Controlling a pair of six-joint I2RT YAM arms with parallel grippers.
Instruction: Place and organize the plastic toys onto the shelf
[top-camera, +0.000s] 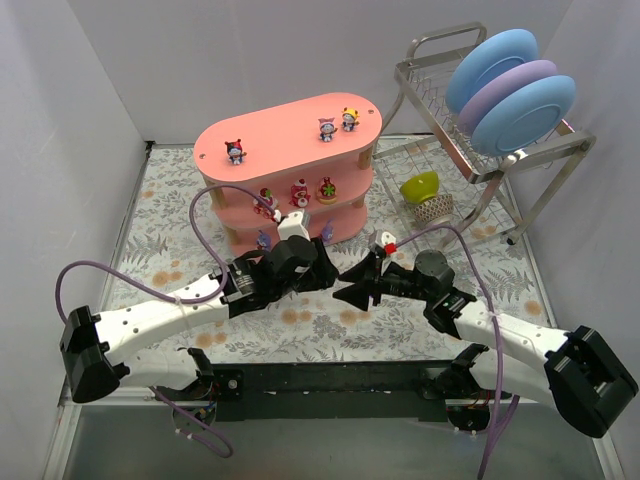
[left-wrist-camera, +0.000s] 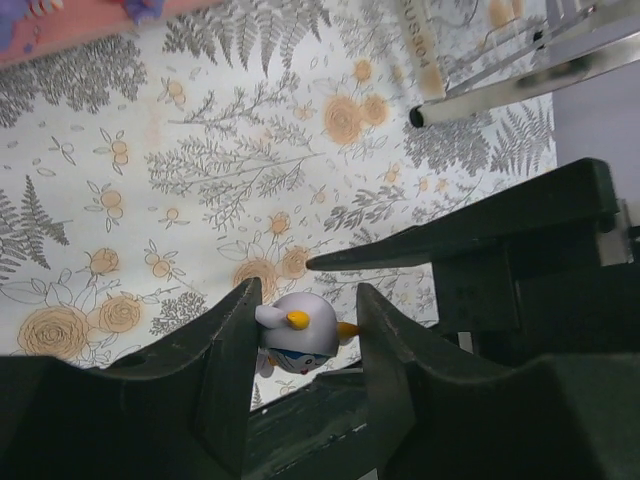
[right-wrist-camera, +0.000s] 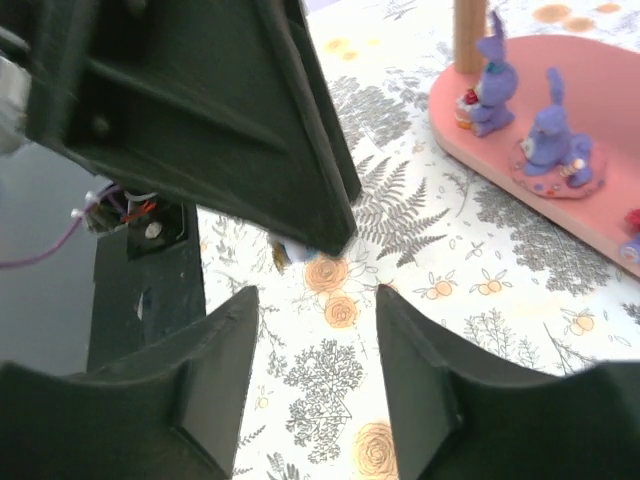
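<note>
Widest first: the floral-print table (top-camera: 160, 250) carries the salmon-pink three-tier shelf of oval boards and wooden posts (top-camera: 290, 150) toward its far edge, and that shelf is where this is headed. My read of the step in hand is a hand-over from right to left in front of the shelf's near edge. To do it well, the white right arm (top-camera: 520, 335) should back straight off toward the table's right edge before anything else moves. Then the white left arm (top-camera: 150, 320) should lift rather than drag and come down from above onto the bare middle of the top board. That looks the roomiest spot, clear of the three little figurines standing up there (top-camera: 326, 128). The squeeze wants to be steady, because a glossy round head could squirt out. On to pose: the left arm stretches low from the near left corner toward the table's middle, and the right arm mirrors it from the near right corner, the two meeting tip to tip. The black left gripper (left-wrist-camera: 305, 295) is clamped on the small glossy plastic grey-headed figurine with yellow ears and a blue body (left-wrist-camera: 298, 340), pinched between both fingertips. The black right gripper (right-wrist-camera: 315, 295) gapes with nothing in it, one finger just beside the grey-headed figurine.
</note>
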